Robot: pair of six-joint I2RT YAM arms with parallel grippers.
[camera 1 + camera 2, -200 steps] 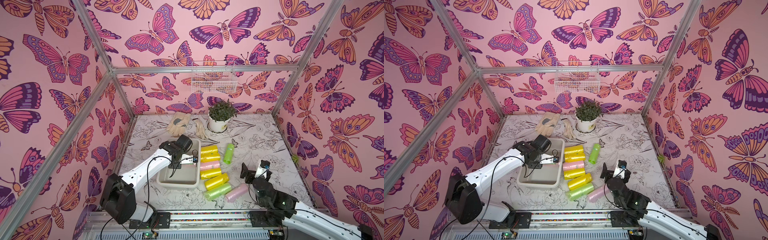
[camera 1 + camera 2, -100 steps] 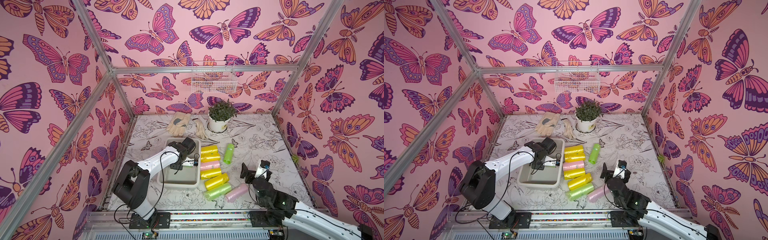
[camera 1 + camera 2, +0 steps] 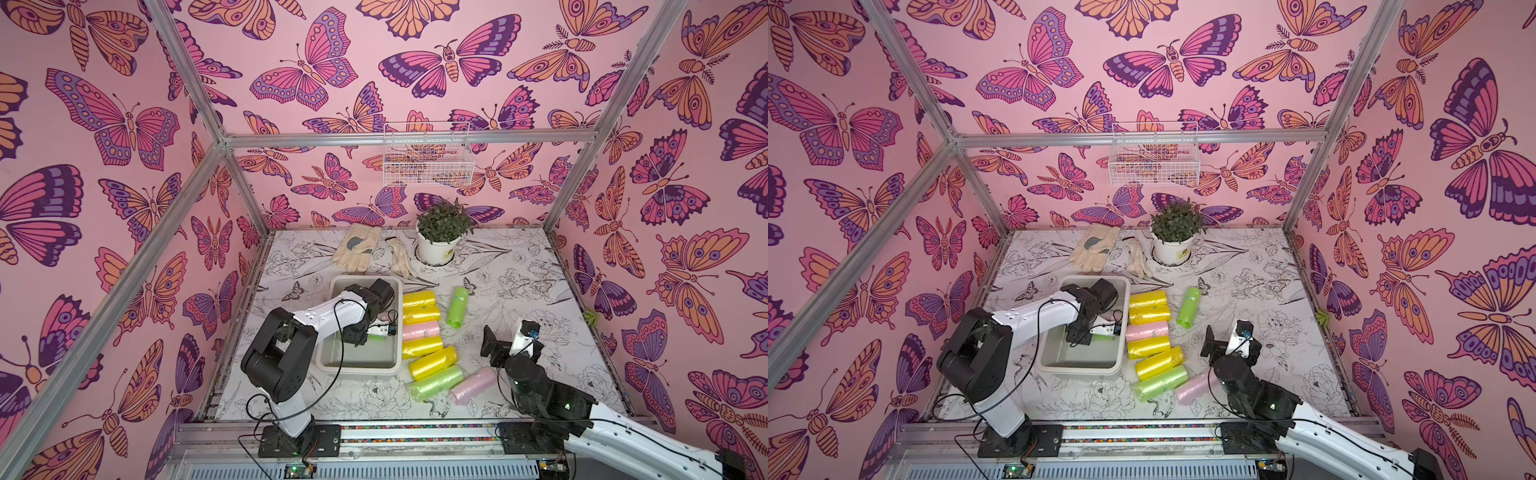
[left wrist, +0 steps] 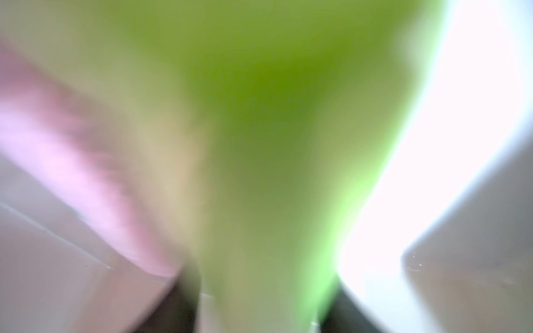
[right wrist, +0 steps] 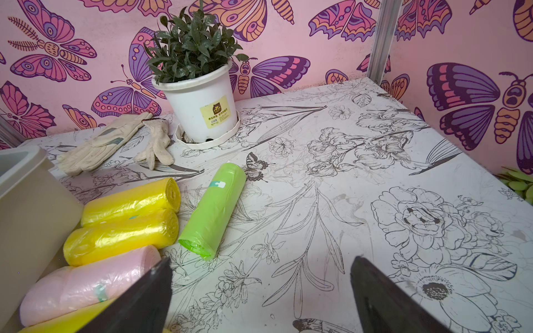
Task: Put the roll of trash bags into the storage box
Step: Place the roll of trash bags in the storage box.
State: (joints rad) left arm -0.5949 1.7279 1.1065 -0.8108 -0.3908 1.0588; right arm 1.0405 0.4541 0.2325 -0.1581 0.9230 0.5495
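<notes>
In both top views the left gripper [image 3: 369,332] reached into the box [image 3: 357,369], where the green roll [image 3: 376,338] lay.

The left wrist view showed the green roll [image 4: 259,144] blurred, so I cannot tell the grip.

In the right wrist view the right gripper [image 5: 261,259] was spread wide and empty above the table [image 5: 375,173].

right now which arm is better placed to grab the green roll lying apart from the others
Right, probably. The right gripper is open and empty, with its wrist view facing that green roll; the left gripper is down inside the storage box.
</notes>
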